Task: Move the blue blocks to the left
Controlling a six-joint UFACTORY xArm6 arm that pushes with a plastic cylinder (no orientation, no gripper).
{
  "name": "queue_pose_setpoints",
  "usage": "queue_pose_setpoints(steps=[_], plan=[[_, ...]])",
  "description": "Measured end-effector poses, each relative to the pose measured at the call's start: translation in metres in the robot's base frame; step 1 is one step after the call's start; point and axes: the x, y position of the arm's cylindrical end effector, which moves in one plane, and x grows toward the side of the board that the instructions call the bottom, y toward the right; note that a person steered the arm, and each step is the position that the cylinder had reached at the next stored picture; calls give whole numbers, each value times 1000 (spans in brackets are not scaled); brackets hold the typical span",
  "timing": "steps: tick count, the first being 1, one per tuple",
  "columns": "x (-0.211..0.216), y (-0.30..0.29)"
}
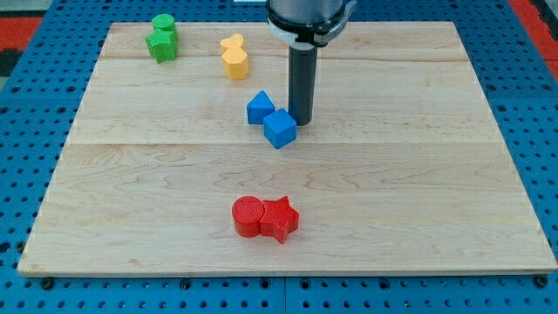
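Two blue blocks sit side by side near the middle of the wooden board (pixel 436 201). One is a blue house-shaped block (pixel 260 107); the other is a blue cube (pixel 280 129) just to its lower right, touching it. My tip (pixel 302 120) rests on the board right next to the cube's upper right side, touching it or nearly so. The dark rod rises from there to the view's top.
Two green blocks (pixel 162 37) stand together at the top left. Two yellow blocks (pixel 234 56) stand together left of the rod. A red cylinder (pixel 248 216) and a red star (pixel 280 219) touch each other at the lower middle.
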Motion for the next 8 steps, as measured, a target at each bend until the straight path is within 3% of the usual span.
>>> queue_pose_setpoints(steps=[3, 4, 5, 6, 8], plan=[[-31, -83], [-52, -9], [-14, 31], [35, -24], [42, -86]])
